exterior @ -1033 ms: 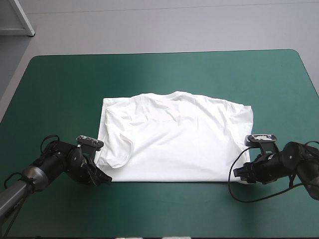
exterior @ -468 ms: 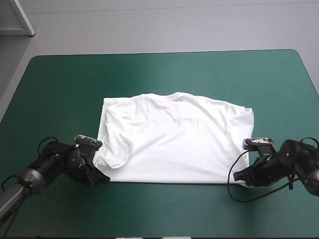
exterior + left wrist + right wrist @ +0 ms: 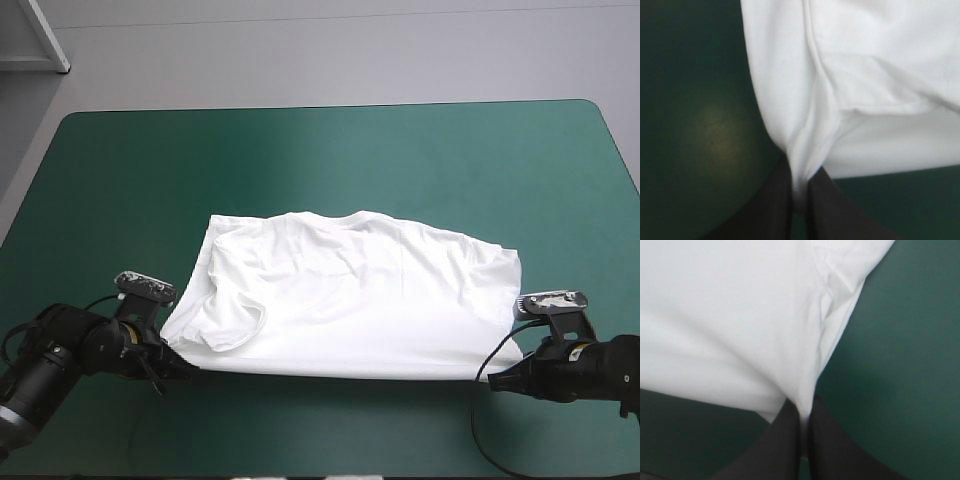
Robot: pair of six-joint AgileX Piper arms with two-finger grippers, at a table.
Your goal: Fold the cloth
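Close to the table's (image 3: 300, 150) front edge, the left gripper (image 3: 183, 368) pinches the near left corner of the T-shirt (image 3: 350, 290). Its black fingers (image 3: 775, 210) are nearly closed, with a fold of white fabric squeezed between them. The right gripper (image 3: 500, 380) clamps the near right corner the same way. The shirt's front edge runs taut between them, and the rest lies spread across the table's middle, a sleeve folded inward on the left side.

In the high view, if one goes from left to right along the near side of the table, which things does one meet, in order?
left gripper → T-shirt → right gripper
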